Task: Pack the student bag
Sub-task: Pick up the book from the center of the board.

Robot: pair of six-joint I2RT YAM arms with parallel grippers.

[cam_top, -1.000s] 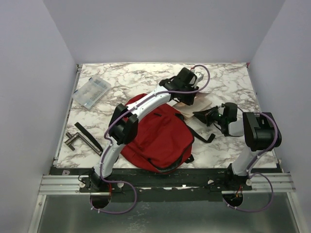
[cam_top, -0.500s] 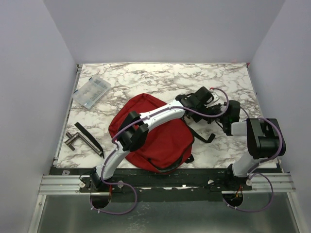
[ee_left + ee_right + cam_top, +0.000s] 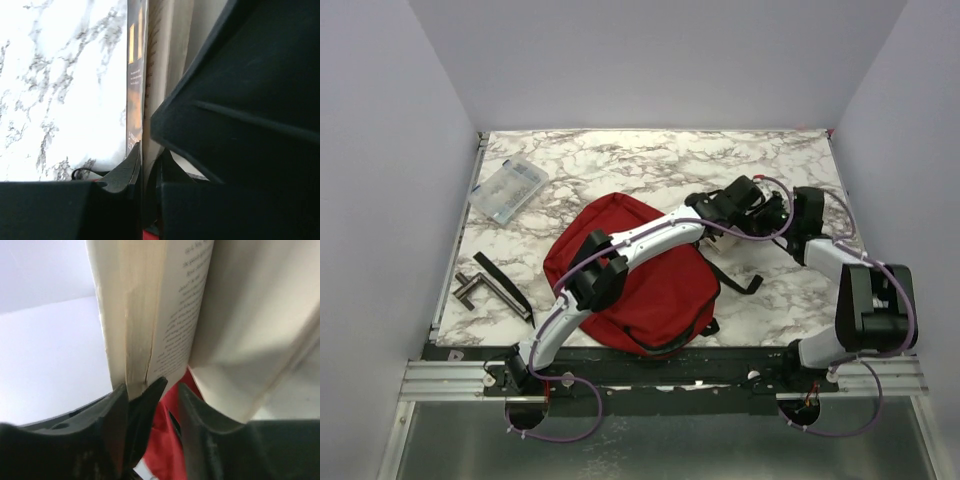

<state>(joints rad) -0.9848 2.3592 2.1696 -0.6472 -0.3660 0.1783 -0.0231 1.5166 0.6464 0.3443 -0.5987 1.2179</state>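
Note:
The student bag [image 3: 640, 280], dark red with black straps, lies flat in the middle of the table. A paperback book [image 3: 135, 75] hangs above the table just right of the bag, between both grippers. My left gripper [image 3: 150, 162] is shut on the book's cover and pages. In the top view it [image 3: 758, 205] reaches across the bag. My right gripper [image 3: 167, 390] is open, its fingers [image 3: 115, 415] lying against the book's page block [image 3: 135, 315], with red bag fabric [image 3: 165, 440] showing in the gap. From above, the two grippers hide the book.
A clear plastic case [image 3: 508, 188] lies at the back left. A black strip [image 3: 502, 282] and a grey T-shaped piece [image 3: 470, 290] lie at the left. A black strap [image 3: 740, 280] trails right of the bag. Walls enclose the marble table [image 3: 620, 160].
My left gripper turned beside the right gripper, then shut on the book. The right gripper lifted toward the back right and its jaws parted.

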